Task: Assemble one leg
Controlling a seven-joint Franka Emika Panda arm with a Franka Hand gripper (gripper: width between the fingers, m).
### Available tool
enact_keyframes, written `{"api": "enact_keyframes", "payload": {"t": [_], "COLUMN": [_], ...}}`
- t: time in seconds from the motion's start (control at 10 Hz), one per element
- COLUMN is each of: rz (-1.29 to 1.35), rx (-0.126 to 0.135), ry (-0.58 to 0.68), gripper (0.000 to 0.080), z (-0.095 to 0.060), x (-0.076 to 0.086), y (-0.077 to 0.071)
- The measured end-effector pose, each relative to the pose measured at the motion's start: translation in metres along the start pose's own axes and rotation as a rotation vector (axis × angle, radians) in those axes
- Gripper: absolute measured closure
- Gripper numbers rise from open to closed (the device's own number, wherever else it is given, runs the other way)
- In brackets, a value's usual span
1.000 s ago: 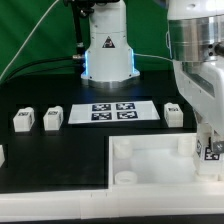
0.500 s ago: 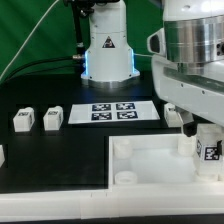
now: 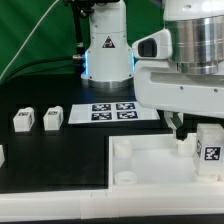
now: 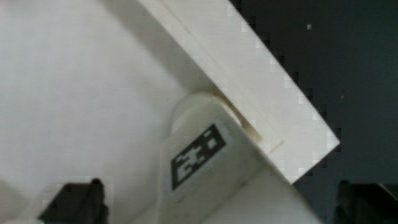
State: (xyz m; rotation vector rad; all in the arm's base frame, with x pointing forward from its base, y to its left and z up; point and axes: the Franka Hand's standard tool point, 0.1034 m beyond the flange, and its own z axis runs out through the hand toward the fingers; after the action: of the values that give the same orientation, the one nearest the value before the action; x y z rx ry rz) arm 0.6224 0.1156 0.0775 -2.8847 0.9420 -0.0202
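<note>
Wrist view shows my gripper (image 4: 222, 203) spread wide, gripping nothing. I see the leg (image 3: 208, 150) standing upright at the white tray piece's (image 3: 140, 152) corner

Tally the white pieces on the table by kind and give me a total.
Legs: 4, two on the exterior view's left, one behind the gripper, one upright on the tray.
Tray: 1
Marker board: 1
Total: 6; a white scrap at that view's left edge is too cropped to name.

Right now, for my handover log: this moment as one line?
leg: upright at tray corner | fingers: open, not gripping | step: leg placed
</note>
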Motion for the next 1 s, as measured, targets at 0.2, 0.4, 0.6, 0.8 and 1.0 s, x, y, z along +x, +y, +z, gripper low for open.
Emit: {"api": "enact_keyframes", "payload": {"t": [0.2,0.4,0.6,0.8,1.0], "rz": [-0.167,-0.343,-0.564,-0.527,-0.527], "rx": [-0.009,-0.017,-0.028,-0.027,-0.027], "ry": [0.004,0.009,0.012,0.012,0.012], "gripper": [0.0151,0.0151,0.0151,0.0151,0.0282], "z": [0.0002,0.0001,-0.0002,-0.0001,-0.0001], "x": [-0.0011,-0.0002,0.002,0.0019,0.002], "y": [-0.0008,-0.0002,0.0019,0.0019,0.0019]}}
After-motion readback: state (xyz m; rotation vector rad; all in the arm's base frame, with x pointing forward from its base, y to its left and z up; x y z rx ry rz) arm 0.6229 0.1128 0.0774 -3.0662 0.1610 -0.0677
